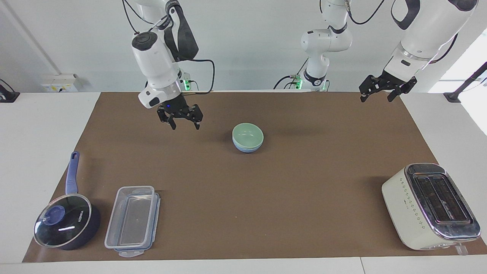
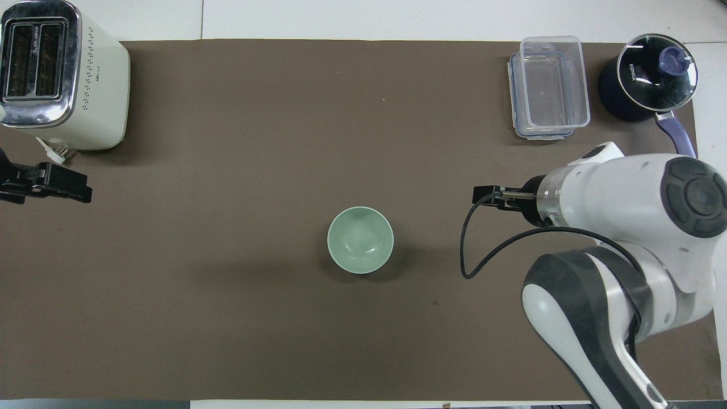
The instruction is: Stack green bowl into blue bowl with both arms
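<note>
The green bowl [image 1: 247, 134] sits nested inside the blue bowl [image 1: 245, 149] at the middle of the brown mat; only the blue bowl's lower edge shows under it. In the overhead view the green bowl [image 2: 360, 240] hides the blue bowl. My right gripper [image 1: 183, 125] is open and empty, raised over bare mat beside the bowls toward the right arm's end; it also shows in the overhead view [image 2: 481, 196]. My left gripper [image 1: 375, 96] is open and empty, waiting in the air over the mat's edge at the left arm's end [image 2: 76, 190].
A cream toaster [image 1: 430, 205] stands farther from the robots at the left arm's end. A clear lidded container [image 1: 131, 220] and a dark blue lidded saucepan [image 1: 66, 224] stand at the right arm's end. Two smaller white arms [image 1: 323, 45] stand motionless at the robots' edge.
</note>
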You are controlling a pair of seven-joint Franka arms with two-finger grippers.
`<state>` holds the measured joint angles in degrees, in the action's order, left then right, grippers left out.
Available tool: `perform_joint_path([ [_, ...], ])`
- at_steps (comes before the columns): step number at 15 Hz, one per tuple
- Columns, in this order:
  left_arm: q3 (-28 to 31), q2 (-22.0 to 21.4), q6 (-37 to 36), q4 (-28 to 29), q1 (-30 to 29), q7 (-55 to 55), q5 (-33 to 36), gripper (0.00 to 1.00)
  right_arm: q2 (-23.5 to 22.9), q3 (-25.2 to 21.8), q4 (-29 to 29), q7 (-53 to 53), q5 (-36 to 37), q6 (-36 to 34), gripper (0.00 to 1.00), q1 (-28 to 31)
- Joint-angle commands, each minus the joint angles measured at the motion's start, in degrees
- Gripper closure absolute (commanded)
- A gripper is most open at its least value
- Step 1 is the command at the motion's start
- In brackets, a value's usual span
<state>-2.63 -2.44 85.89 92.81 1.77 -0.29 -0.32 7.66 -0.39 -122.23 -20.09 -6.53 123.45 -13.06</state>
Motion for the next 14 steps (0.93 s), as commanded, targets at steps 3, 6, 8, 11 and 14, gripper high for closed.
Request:
perform_joint_path([
  [3,-0.3,-0.6,2.0,1.3,-0.9,0.4,-1.2,0.0,1.0,0.6,6.2,0.3,8.8,-8.9,0.0,5.7],
  [6,-0.3,-0.7,2.0,1.3,-1.0,0.6,-1.2,0.0,1.7,0.2,6.0,0.5,9.1,-10.2,0.0,7.7],
  [8,-0.3,-0.9,2.0,1.3,-0.8,0.5,-1.2,0.0,1.7,0.2,6.0,0.8,9.1,-10.3,0.0,9.4],
  [11,-0.3,-1.1,1.6,1.3,-0.3,0.4,-1.2,0.0,1.8,-0.5,7.6,5.6,8.9,-13.1,0.0,11.2],
  [14,-0.3,-1.0,1.7,1.2,-0.3,0.2,-1.2,0.0,-0.2,-0.6,13.5,8.1,8.6,-18.4,0.0,11.9],
])
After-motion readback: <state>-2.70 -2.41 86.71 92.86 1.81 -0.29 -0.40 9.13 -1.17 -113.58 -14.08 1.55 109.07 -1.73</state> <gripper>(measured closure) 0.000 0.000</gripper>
